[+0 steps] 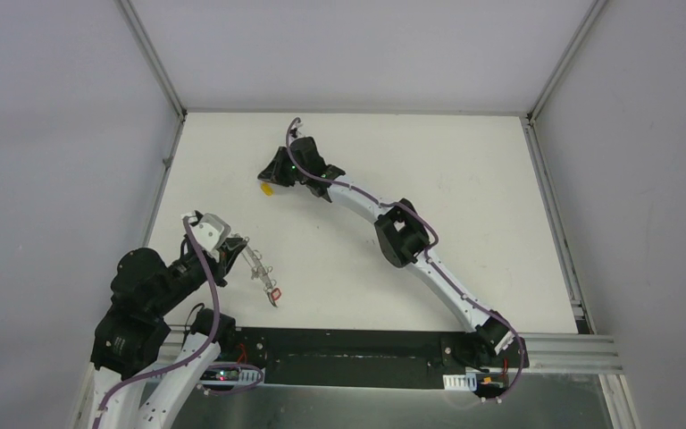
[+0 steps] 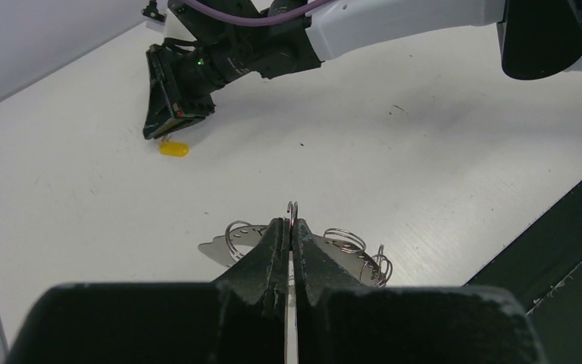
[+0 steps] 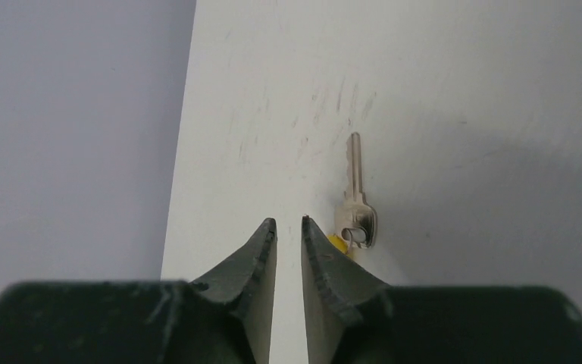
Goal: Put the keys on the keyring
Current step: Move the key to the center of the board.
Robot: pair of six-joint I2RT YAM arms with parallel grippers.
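- Low in the left wrist view, the left gripper [image 2: 291, 227] has its fingers pressed together on the thin wire of the keyring [image 2: 293, 207], which sticks up between the tips.
- Silver keys [image 2: 218, 248] and small coiled rings sit on that wire on both sides of the fingers, above the white table [image 2: 439, 152].
- In the top view this gripper is at the lower left. The wire runs from it toward the lower right, with a red tag [image 1: 274, 294] at its end.
- The right arm [image 1: 429, 259] stretches from the lower right to the upper centre of the top view.
- The right gripper [image 3: 289, 225] points down at the table. Its fingers stand slightly apart, with only bare table in the narrow gap.
- 1 loose key [image 3: 355, 189] lies flat just right of those tips, its blade toward the top of the frame.
- Its yellow tag [image 3: 337, 243] is partly hidden behind the right-hand finger, and I cannot tell if they touch.
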